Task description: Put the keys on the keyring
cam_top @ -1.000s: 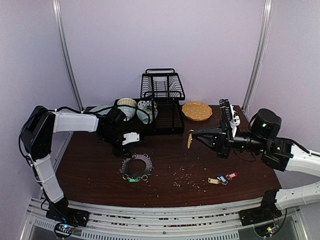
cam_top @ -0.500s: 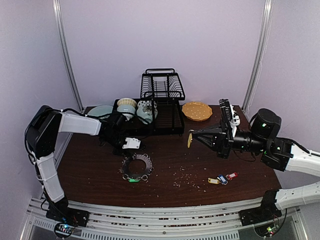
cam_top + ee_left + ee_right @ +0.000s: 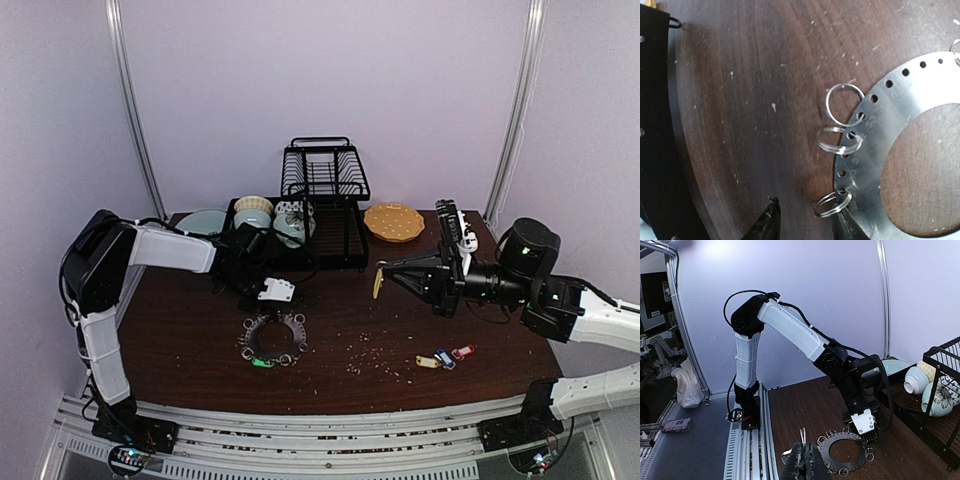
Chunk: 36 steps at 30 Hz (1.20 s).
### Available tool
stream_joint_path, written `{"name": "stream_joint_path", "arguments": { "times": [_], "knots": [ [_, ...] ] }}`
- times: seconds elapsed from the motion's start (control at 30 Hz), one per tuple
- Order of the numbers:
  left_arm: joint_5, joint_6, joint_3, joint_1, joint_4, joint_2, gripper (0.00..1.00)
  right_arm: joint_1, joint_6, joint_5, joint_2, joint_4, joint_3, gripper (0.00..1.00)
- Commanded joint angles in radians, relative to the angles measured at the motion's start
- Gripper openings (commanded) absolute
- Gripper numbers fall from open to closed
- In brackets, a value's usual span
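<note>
Over the last second the left gripper (image 3: 805, 221) has slid from beside the black wire dish rack (image 3: 325, 175) to the far rim of the keyring (image 3: 272, 337), a flat grey metal disc with a wide hole and small split rings round its edge, lying on the dark brown table (image 3: 180, 340). Its jaws stand partly open and empty, one split ring (image 3: 832, 205) just by the tips. The right gripper (image 3: 804, 457) has not moved; it hangs in mid-air, closed on the small metal key with a yellow plastic tag (image 3: 379, 283). Three more tagged keys (image 3: 444, 357), yellow, blue and red, lie near the right arm. We judge the left is about to steady a ring for threading
</note>
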Motion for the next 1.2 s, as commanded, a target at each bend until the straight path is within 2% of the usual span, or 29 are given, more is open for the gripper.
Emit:
{"name": "stream_joint_path", "arguments": {
  "times": [0.0, 0.13, 0.27, 0.4, 0.53, 0.7, 0.9, 1.17],
  "knots": [
    [0.057, -0.006, 0.082, -0.008, -0.131, 0.048, 0.38, -0.007, -0.002, -0.005, -0.002, 0.014, -0.006, 0.00],
    [0.066, -0.016, 0.097, -0.021, -0.174, 0.045, 0.36, -0.006, -0.001, 0.002, -0.013, 0.014, -0.011, 0.00],
    [0.049, -0.067, 0.097, -0.026, -0.218, 0.021, 0.42, -0.007, 0.000, 0.004, -0.017, 0.010, -0.012, 0.00],
    [0.064, -0.188, 0.050, -0.025, -0.129, -0.076, 0.45, -0.007, 0.005, -0.001, -0.013, 0.015, -0.019, 0.00],
    [0.167, -0.157, -0.039, -0.028, -0.063, -0.173, 0.46, -0.009, 0.008, -0.011, -0.011, 0.023, -0.019, 0.00],
    [0.093, -0.017, 0.045, -0.028, -0.161, -0.089, 0.46, -0.009, 0.010, -0.020, -0.014, 0.021, -0.019, 0.00],
    [0.091, 0.032, 0.130, -0.033, -0.235, 0.016, 0.45, -0.011, 0.014, -0.013, -0.018, 0.023, -0.020, 0.00],
    [0.076, 0.048, 0.143, -0.032, -0.267, 0.050, 0.42, -0.011, 0.004, -0.015, 0.000, 0.008, -0.002, 0.00]
  ]
}}
